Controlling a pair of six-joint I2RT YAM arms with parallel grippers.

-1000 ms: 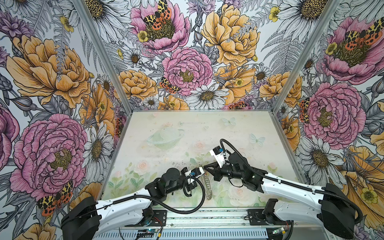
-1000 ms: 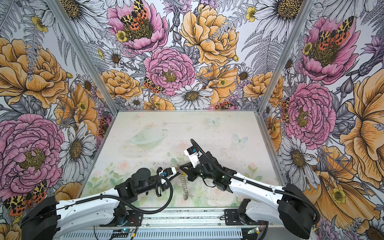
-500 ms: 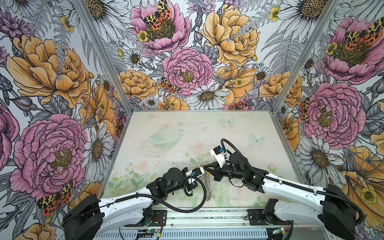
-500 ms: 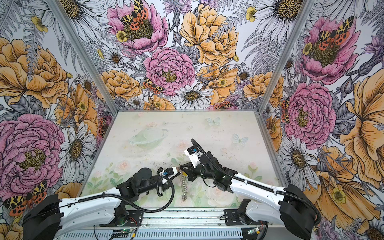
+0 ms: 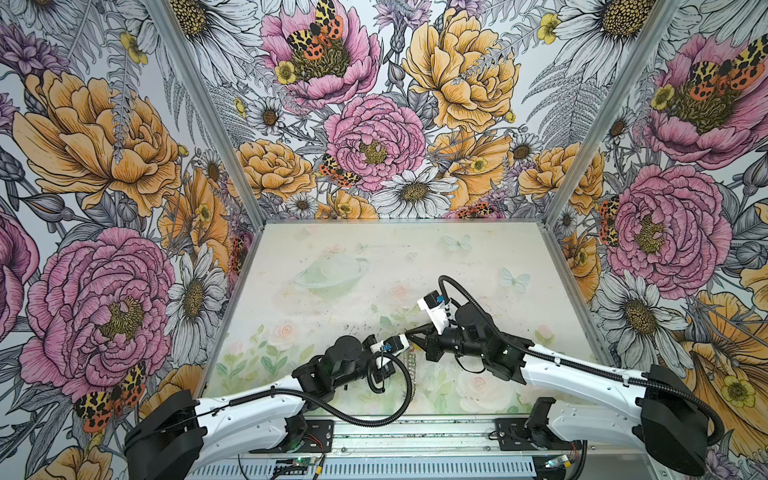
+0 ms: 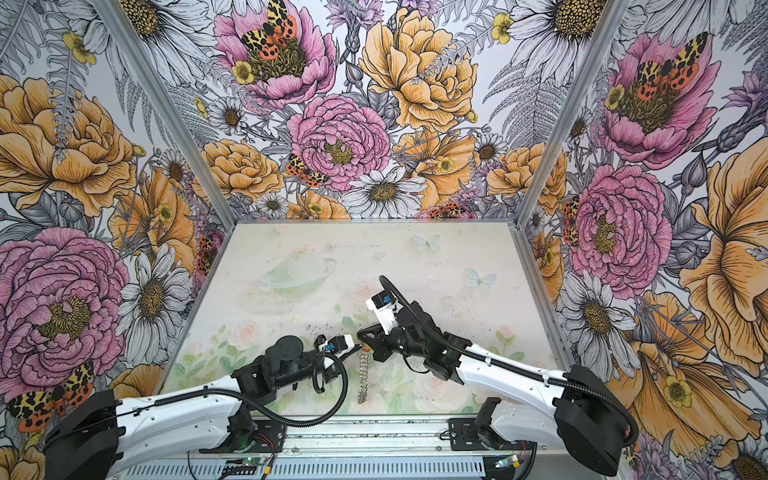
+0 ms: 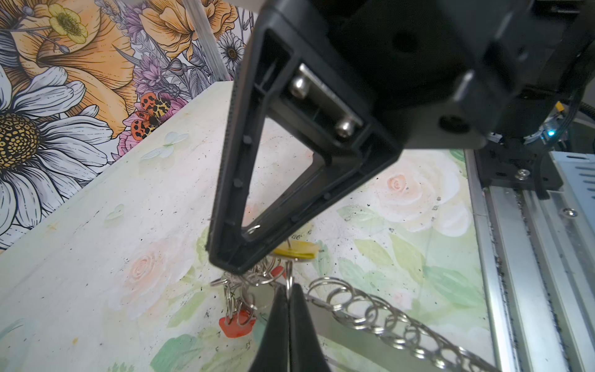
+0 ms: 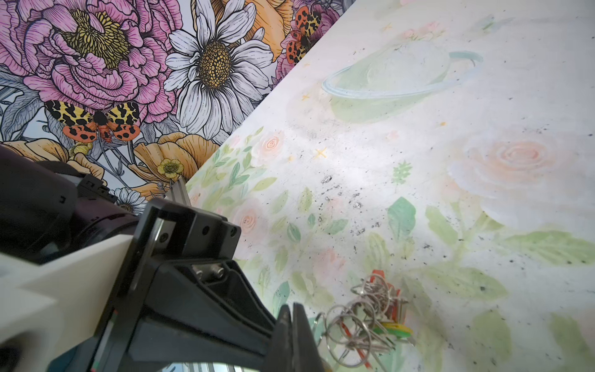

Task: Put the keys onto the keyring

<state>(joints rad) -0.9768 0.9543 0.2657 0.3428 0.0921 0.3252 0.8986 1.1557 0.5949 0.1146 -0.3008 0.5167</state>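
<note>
In both top views the large flat grey metal keyring (image 6: 364,379) shows only edge-on. It is a chain-like strip over the pale flower-printed surface (image 5: 374,257), just below where the two arms meet near the front, and the keys are too small to make out there. The left wrist view shows the keyring's flat band fringed with split rings. Beside it, in a tangle of rings, are the small silver key with the yellow oblong tag (image 7: 294,252) and the red-tagged keys (image 7: 236,323). There the left gripper (image 7: 288,291) has its fingers pressed together, pinching a thin silver ring (image 7: 289,276) just under the yellow tag. The right wrist view shows the right gripper (image 8: 292,314), fingers pressed together beside the tangle. What they pinch cannot be told.
</note>
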